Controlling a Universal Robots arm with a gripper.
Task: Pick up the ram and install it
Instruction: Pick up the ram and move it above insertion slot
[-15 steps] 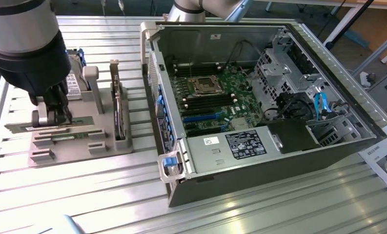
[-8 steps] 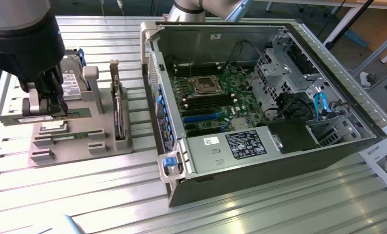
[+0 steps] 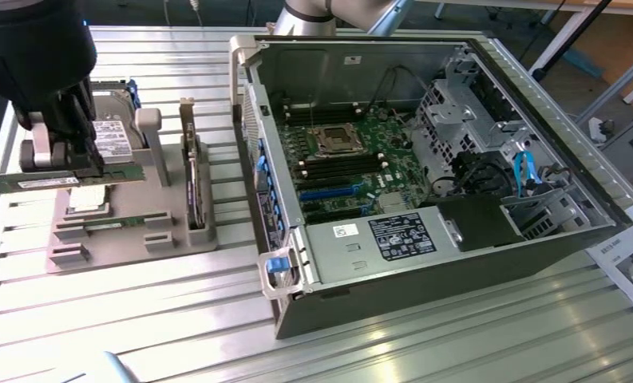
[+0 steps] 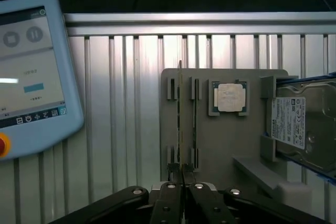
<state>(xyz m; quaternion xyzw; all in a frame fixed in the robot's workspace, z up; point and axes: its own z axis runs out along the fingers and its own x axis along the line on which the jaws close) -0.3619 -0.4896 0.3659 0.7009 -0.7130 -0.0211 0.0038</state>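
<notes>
My gripper (image 3: 63, 159) hangs over the grey holder tray (image 3: 135, 239) on the exterior view's left, shut on the ram (image 3: 66, 179). The ram is a thin green stick, held level and lifted a little above the tray. In the wrist view the ram (image 4: 180, 114) appears edge-on as a thin line running out from between my closed fingertips (image 4: 181, 182). The open computer case (image 3: 423, 263) lies to the exterior view's right, with the motherboard (image 3: 348, 163) and its dark memory slots (image 3: 343, 169) exposed.
The tray also holds a silver-topped processor (image 4: 231, 98), a hard drive (image 4: 299, 124), a dark card standing on edge (image 3: 194, 187) and a second thin board in a slot (image 4: 195, 114). A teach pendant (image 4: 31, 77) lies on the ribbed aluminium table (image 3: 135, 319).
</notes>
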